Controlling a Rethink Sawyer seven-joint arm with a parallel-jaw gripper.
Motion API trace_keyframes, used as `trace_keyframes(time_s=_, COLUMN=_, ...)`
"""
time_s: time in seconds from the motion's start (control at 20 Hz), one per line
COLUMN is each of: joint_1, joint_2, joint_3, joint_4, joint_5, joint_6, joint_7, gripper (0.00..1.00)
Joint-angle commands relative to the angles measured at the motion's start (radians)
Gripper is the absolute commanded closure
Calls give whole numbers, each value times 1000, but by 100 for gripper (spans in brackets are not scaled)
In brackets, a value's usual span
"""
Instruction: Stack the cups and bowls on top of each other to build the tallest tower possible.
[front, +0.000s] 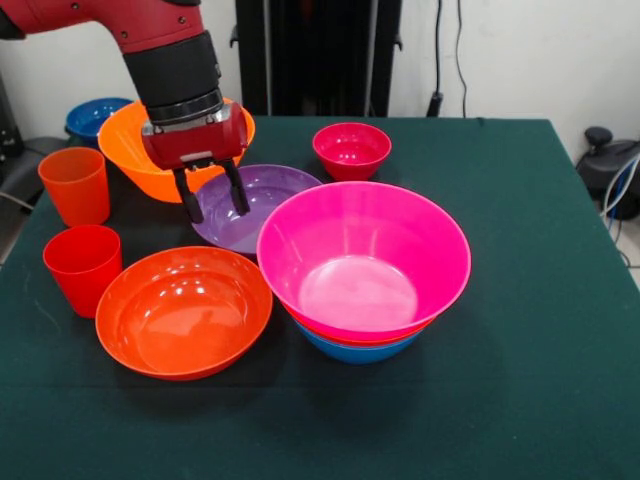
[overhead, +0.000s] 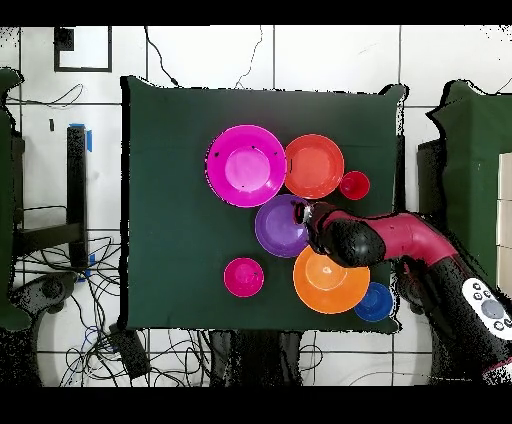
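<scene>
Front view: arm enters from the upper left, its upper part cut off by the frame edge; gripper (front: 212, 199) hangs over the left rim of the purple bowl (front: 262, 200), its two black fingers spread apart with nothing between them, tips low at the rim, contact not clear. Large yellow-orange bowl (front: 135, 155) sits behind the wrist, mostly hidden by it. Small blue bowl (front: 92, 116) at upper left, half hidden behind the orange one. Small magenta bowl (front: 351, 149) upper centre, fully shown, glossy. The tower (front: 363, 275) at centre right: large pink bowl (front: 363, 255) on top, wide and shiny, a thin red-orange rim showing under it, and the medium blue bowl (front: 355, 348) at the bottom with only a sliver seen. Second wide red-orange bowl (front: 184, 311) at lower left, shallow, glossy with highlights. Ribbed orange cup (front: 75, 185) and smooth red cup (front: 82, 267) upright at the left edge, one behind the other. Dark green cloth table (front: 520, 380). Overhead view: gripper (overhead: 303, 214) sits over the purple bowl's (overhead: 276, 228) right rim, fingers hard to make out. Pink bowl (overhead: 245, 165) hides the layers beneath it. Red-orange bowl (overhead: 313, 166) beside it, red cup (overhead: 354, 185) to its right; orange cup hidden by the arm. Yellow-orange bowl (overhead: 330, 282) partly covered by the arm, blue bowl (overhead: 375, 302) at its lower right, magenta bowl (overhead: 244, 277) lower left.
</scene>
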Motion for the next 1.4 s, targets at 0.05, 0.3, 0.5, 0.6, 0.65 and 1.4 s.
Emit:
trace_keyframes(time_s=0.05, joint_1=35, joint_2=52, joint_3=6, joint_4=-64, joint_5=-41, joint_6=40, joint_7=-293, gripper=0)
trace_keyframes(time_s=0.3, joint_1=34, joint_2=85, joint_3=8, joint_4=-86, joint_5=-44, joint_6=47, joint_7=-321, gripper=0)
trace_keyframes(time_s=0.5, joint_1=33, joint_2=58, joint_3=19, joint_4=-89, joint_5=-32, joint_6=73, joint_7=-334, gripper=0)
trace_keyframes(time_s=0.6, joint_1=26, joint_2=31, joint_3=24, joint_4=-77, joint_5=-23, joint_6=86, joint_7=-335, gripper=0)
trace_keyframes(time_s=0.65, joint_1=23, joint_2=21, joint_3=27, joint_4=-72, joint_5=-20, joint_6=89, joint_7=-335, gripper=0)
trace_keyframes(time_s=1.4, joint_1=-13, joint_2=-89, joint_3=59, joint_4=-24, joint_5=23, joint_6=153, joint_7=-355, gripper=0)
